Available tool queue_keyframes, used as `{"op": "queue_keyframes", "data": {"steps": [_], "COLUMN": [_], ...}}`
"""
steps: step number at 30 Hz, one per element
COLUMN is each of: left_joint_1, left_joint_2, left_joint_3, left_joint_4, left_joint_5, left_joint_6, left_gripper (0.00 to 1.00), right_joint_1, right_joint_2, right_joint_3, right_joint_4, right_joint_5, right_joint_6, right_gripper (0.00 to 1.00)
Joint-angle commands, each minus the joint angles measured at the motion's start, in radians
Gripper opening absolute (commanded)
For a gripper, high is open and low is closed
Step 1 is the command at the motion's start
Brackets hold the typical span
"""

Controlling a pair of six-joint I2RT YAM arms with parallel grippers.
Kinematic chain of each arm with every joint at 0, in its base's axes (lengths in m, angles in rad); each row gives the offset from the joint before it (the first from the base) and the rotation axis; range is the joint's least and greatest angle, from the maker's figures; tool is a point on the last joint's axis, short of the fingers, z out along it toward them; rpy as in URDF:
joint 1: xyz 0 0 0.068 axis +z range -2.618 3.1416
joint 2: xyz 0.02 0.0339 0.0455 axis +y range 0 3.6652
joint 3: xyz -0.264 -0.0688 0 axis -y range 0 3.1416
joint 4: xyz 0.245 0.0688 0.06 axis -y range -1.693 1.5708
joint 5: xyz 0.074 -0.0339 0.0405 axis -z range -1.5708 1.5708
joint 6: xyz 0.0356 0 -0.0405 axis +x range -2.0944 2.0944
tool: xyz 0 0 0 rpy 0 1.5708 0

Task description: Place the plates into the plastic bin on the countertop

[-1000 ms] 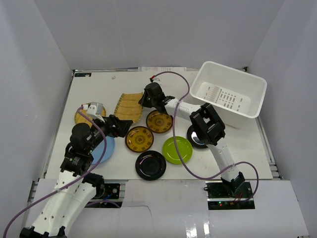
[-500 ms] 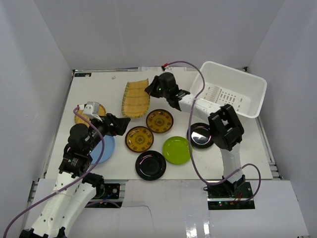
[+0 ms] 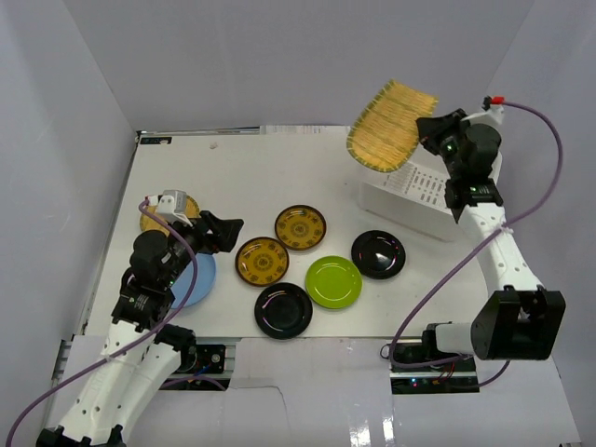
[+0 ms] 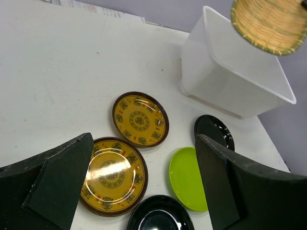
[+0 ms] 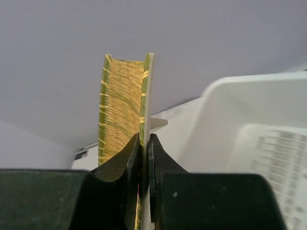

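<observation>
the right gripper (image 5: 144, 140) is pinched tight on the edge of the squarish yellow woven plate (image 3: 391, 126), holding it tilted in the air above the left end of the plastic bin (image 3: 410, 200); the left gripper (image 3: 220, 233) hangs with jaws wide and nothing between them, well left of the bin; one black plate (image 3: 378, 253) lies near the bin's near side; the lime green plate (image 3: 333, 281) and two brown-rimmed plates (image 3: 301, 227) lie on the countertop (image 3: 261, 168) farther left of the bin

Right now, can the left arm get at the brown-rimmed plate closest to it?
Probably yes. The left end effector hangs open close to that brown-rimmed plate, which lies flat with nothing on or over it.
</observation>
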Motion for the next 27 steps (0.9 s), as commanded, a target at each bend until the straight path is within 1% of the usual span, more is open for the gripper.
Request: {"op": "queue_keyframes", "data": {"steps": [1,4,7,12,19,22,23,26,27], "left_joint_1": [-0.002,-0.002,-0.002,0.0,0.0,0.0,0.0,0.0,0.001], "left_joint_2": [0.018,0.031,0.048,0.056,0.051,0.053,0.06,0.102,0.111], "left_joint_3": [0.036,0.034,0.034,0.033,0.025,0.019,0.02,0.03,0.034], "left_joint_4": [-0.027,-0.027,-0.03,-0.03,-0.024,-0.009,-0.009,-0.012,-0.015], "left_joint_5": [-0.044,-0.047,-0.036,-0.04,-0.054,-0.085,-0.091,-0.103,-0.111], "left_joint_6": [-0.011,-0.015,-0.014,-0.015,-0.04,-0.055,-0.057,-0.072,-0.081], "left_gripper": [0.98,0.98,0.98,0.98,0.98,0.98,0.98,0.98,0.98], "right_joint_1": [-0.111,-0.188,-0.236,-0.324,-0.328,-0.328,-0.328,-0.328,-0.327], "right_joint_2": [-0.113,-0.151,-0.129,-0.026,0.086,0.129,0.14,0.181,0.181], "right_joint_3": [-0.116,-0.165,-0.188,-0.199,-0.23,-0.253,-0.257,-0.245,-0.239], "right_joint_4": [-0.013,-0.012,-0.008,0.031,0.083,0.097,0.103,0.087,0.076], "right_joint_5": [0.098,0.134,0.172,0.068,0.01,0.0,-0.024,-0.055,-0.052], "right_joint_6": [-0.057,-0.077,-0.106,-0.045,-0.013,-0.013,-0.013,-0.02,-0.025], "right_gripper": [0.08,0.08,0.08,0.08,0.08,0.08,0.08,0.11,0.18]}}
